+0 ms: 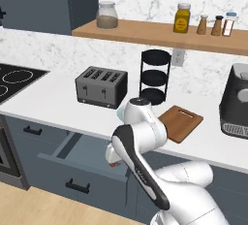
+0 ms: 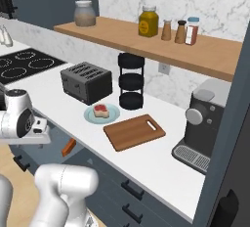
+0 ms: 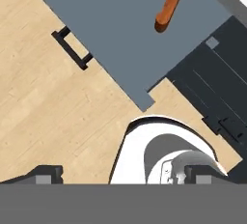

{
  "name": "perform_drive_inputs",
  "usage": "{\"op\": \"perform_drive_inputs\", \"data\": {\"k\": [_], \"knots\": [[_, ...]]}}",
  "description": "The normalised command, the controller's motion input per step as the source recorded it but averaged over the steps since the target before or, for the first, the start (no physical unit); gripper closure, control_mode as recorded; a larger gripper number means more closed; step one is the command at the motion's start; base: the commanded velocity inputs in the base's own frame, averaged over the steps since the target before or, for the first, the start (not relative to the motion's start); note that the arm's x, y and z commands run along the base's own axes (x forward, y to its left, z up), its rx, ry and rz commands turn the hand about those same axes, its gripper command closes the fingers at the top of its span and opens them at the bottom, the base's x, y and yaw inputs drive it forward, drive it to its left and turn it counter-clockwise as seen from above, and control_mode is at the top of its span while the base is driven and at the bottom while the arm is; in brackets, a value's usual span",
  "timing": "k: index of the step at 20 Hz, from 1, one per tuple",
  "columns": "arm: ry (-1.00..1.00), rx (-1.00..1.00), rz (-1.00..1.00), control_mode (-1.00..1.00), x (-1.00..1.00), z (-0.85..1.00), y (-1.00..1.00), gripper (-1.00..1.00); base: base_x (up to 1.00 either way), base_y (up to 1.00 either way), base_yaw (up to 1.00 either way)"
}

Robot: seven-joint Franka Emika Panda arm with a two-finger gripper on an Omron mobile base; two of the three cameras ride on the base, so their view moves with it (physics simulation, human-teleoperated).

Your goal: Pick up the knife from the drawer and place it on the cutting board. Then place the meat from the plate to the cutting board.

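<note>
knife (image 3: 170,6) flat in open drawer (image 3: 116,30), handle end toward drawer front

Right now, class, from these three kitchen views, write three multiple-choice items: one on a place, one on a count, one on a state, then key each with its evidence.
1. Where does the meat lie?
A. on the cutting board
B. on the plate
C. in the drawer

2. How many tiers has the black rack?
A. two
B. three
C. five

3. What is the state of the drawer that holds the knife?
A. pulled open
B. pushed shut
C. lifted out onto the floor

Key:
1 B: the red chunk sits on the pale blue-green plate, beside the bare cutting board.
2 B: three round shelves stand stacked.
3 A: its grey inside shows, with the orange-handled knife lying in it.
</note>
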Motion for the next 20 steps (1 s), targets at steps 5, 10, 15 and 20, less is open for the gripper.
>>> {"op": "perform_drive_inputs", "data": {"k": [5,10,15,20], "knots": [[0.02,-0.04,0.00,-1.00,0.42,-0.31,0.64,-1.00,0.00,0.00,0.00],[0.01,-0.02,0.00,-1.00,0.42,-0.10,0.28,-1.00,0.00,0.00,0.00],[-0.03,0.00,0.00,-1.00,0.42,-0.34,0.20,-1.00,0.00,0.00,0.00],[-0.03,0.00,0.00,-1.00,0.18,-0.30,0.12,-1.00,0.00,0.00,0.00]]}}
